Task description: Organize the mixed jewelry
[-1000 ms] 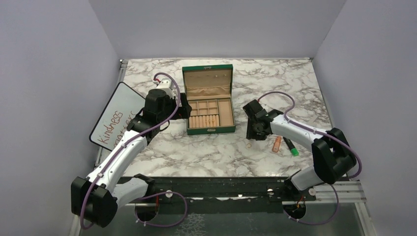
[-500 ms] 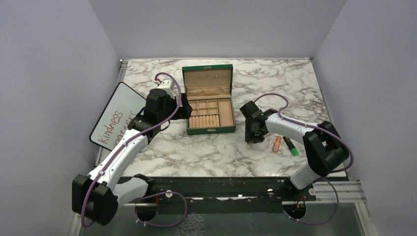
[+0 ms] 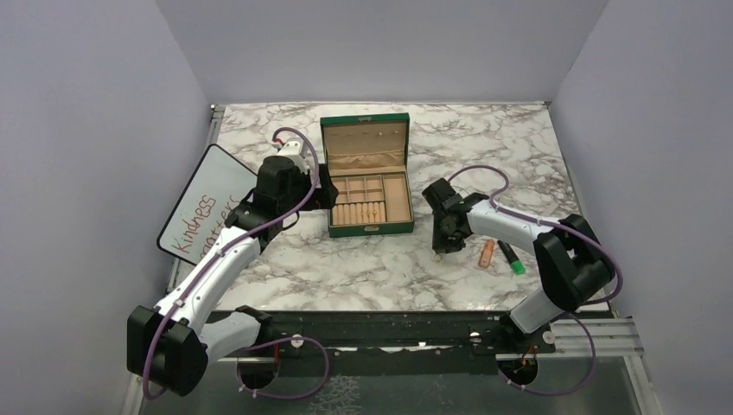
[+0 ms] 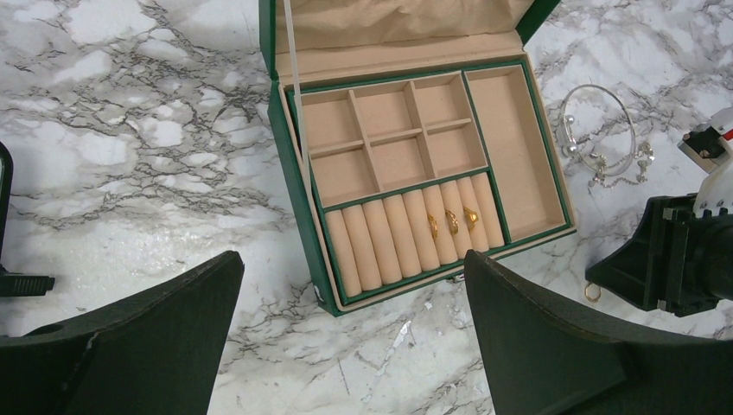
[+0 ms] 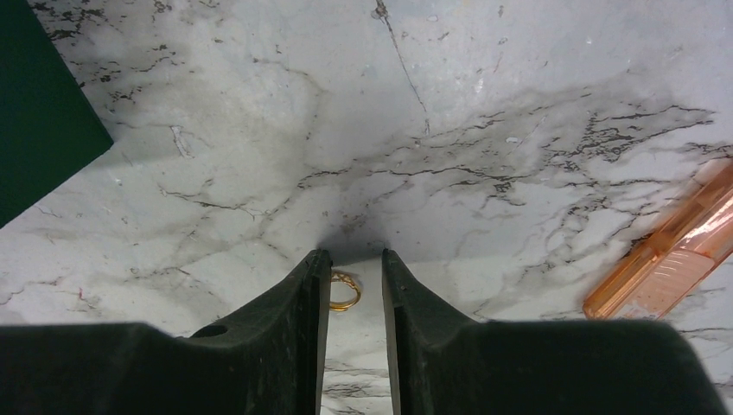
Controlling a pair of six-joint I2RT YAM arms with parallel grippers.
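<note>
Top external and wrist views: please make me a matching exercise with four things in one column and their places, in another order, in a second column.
Things:
1. loose gold ring
2. stored rings
3. wire loop
4. orange marker

Places:
A. on the ring rolls of the green box
B. beside the highlighter
C. on the marble, between the fingers of the right gripper
D. on the marble, beside the box's long compartment

Pairs: 1-C, 2-A, 3-D, 4-B.
</note>
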